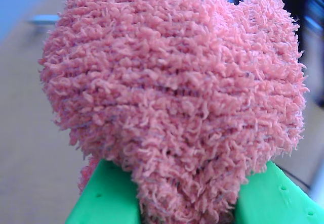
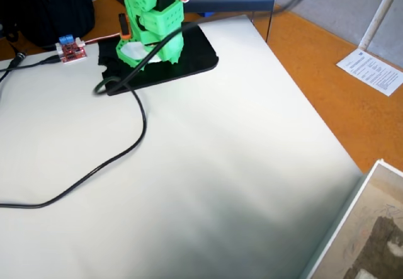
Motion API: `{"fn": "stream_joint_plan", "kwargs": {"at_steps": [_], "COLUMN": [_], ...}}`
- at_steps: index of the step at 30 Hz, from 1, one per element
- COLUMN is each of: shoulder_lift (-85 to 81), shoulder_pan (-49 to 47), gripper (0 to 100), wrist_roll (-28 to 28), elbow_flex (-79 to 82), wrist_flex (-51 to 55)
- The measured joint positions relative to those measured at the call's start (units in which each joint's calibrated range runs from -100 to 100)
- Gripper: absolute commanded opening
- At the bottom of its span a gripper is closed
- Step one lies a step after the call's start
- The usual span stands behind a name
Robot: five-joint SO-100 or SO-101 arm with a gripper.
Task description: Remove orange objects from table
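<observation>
Here the pincer [image 1: 187, 216] is clenched on a fuzzy pink-orange plush [image 1: 177, 97], wedged btwn its green fingers [image 1: 106, 196].

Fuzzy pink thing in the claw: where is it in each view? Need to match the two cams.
Wrist view: the fuzzy pink thing fills most of the picture, its lower end wedged between the two green fingers of the claw at the bottom edge.
Fixed view: not in it; the arm leaves the picture at the top.
Shared landmark: the green plastic of the arm, top left in the fixed view.
</observation>
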Motion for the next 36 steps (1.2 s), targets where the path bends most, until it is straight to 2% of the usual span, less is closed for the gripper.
{"fn": "stream_joint_plan", "kwargs": {"at_steps": [3, 5, 8, 12, 13, 14, 16, 19, 26, 33, 36], "shoulder_lift": [-10.0, -17.5, -29.46, -42.41, -43.84, -44.73, -45.45, -45.0, -43.21, -43.21, -46.16], "shoulder_pan": [-9.27, -12.14, -11.73, -9.43, -9.02, -8.53, -7.54, -6.97, -6.81, -5.82, -1.64], "gripper": [2, 2, 2, 7, 12, 33, 47, 47, 47, 47, 47], "wrist_roll": [0.39, 0.63, 0.78, 0.39, 0.1, -0.2, -1.03, -3.13, -3.52, -3.81, -6.01], "elbow_flex": [12.83, 24.26, 43.56, 61.26, 62.48, 62.58, 62.48, 59.67, 53.3, 53.11, 56.96], "wrist_flex": [-4.27, -6.86, -6.26, 2.09, 4.07, 6.06, 8.94, 12.22, 13.02, 13.41, 17.09]}}
